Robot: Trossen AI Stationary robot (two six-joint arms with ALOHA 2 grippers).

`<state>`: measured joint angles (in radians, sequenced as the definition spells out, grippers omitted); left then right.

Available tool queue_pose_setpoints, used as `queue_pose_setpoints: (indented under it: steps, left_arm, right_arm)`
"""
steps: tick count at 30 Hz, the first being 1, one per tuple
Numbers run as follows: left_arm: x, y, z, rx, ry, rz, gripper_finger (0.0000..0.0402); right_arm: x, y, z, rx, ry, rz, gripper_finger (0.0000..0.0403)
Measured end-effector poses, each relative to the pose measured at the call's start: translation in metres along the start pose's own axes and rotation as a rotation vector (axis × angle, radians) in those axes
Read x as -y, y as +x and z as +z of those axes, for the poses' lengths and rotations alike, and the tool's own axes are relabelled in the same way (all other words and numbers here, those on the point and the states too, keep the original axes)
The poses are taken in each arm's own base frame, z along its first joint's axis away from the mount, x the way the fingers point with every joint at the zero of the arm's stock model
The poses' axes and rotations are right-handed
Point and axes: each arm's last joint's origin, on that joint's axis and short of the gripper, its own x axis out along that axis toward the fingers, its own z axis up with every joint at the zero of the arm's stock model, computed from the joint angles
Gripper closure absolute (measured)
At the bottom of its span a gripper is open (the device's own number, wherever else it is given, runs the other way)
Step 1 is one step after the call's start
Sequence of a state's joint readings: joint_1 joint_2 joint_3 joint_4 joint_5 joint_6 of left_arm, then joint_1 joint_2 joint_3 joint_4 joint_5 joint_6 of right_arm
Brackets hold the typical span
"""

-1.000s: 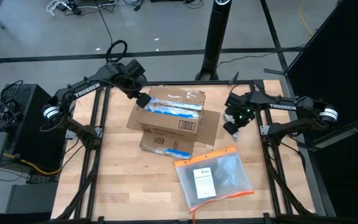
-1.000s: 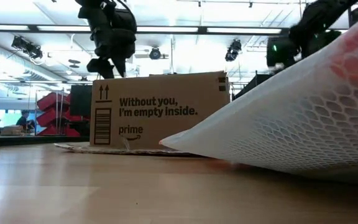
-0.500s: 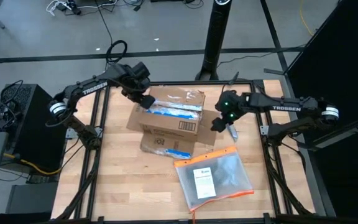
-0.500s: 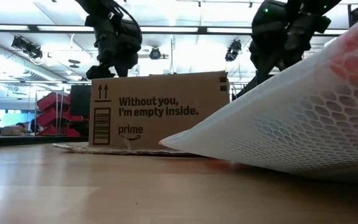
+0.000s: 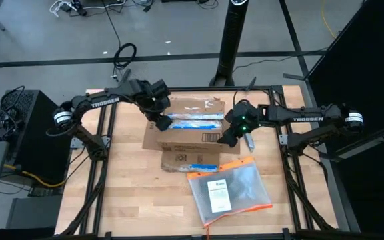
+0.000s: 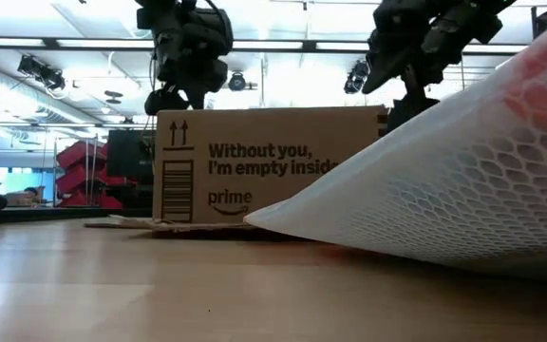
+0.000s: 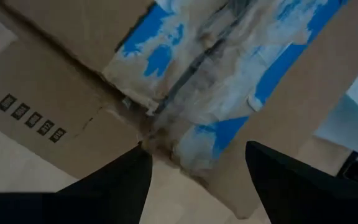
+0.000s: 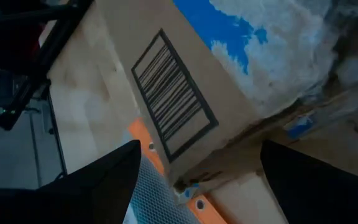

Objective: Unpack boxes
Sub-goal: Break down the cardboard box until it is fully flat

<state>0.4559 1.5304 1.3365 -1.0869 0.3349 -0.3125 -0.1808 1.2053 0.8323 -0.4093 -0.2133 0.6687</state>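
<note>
The brown cardboard shipping box [image 5: 187,130] lies in the middle of the wooden table [image 5: 129,200]. The left gripper [image 5: 160,121] hovers over the box's left end, fingers spread. The right gripper [image 5: 227,137] is at its right end, fingers spread. A clear plastic pouch [image 5: 231,190] lies just beside the box.

The high camera is looking down at a slant on the cardboard box [image 5: 185,130], taking in the whole table [image 5: 129,193] around it. The low camera is sitting at tabletop level, facing the box's [image 6: 269,166] printed side across the room, with a mesh pouch [image 6: 463,180] very near its lens. Both wrist cameras are hovering close above the box, the left one facing its blue tape [image 7: 229,81], the right one its barcode [image 8: 174,93]. All four views are sharing the box.
</note>
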Motion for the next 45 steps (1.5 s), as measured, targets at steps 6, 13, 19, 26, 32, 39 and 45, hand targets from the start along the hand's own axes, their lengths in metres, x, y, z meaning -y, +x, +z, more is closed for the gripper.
queue_pose_setpoints:
  steps: [6, 13, 19, 26, 32, 39, 45]
  left_arm:
    - [0.019, -0.001, -0.002, 0.009, 0.047, -0.022, 0.0160]
    - [0.035, -0.034, 0.006, 0.089, 0.087, -0.032, 0.0163]
    - [0.038, -0.047, 0.007, 0.127, 0.130, 0.002, 0.0164]
    - [0.039, -0.055, 0.003, 0.149, 0.157, 0.004, 0.0164]
    - [0.040, -0.062, 0.000, 0.168, 0.180, 0.007, 0.0165]
    - [0.043, -0.084, -0.008, 0.286, 0.183, -0.022, 0.0172]
    - [0.046, -0.090, -0.009, 0.341, 0.176, -0.031, 0.0174]
  right_arm:
    - [-0.007, 0.001, 0.002, 0.060, -0.023, 0.024, 0.0094]
    - [-0.023, -0.010, 0.016, 0.159, -0.093, 0.068, 0.0094]
    - [-0.037, -0.025, 0.030, 0.250, -0.215, 0.059, 0.0126]
    - [-0.051, -0.039, 0.043, 0.331, -0.370, 0.083, 0.0264]
    - [-0.064, -0.052, 0.053, 0.404, -0.500, 0.095, 0.0383]
    - [-0.080, -0.066, 0.058, 0.464, -0.697, 0.090, 0.0402]
    - [-0.092, -0.061, 0.049, 0.448, -0.856, 0.088, 0.0402]
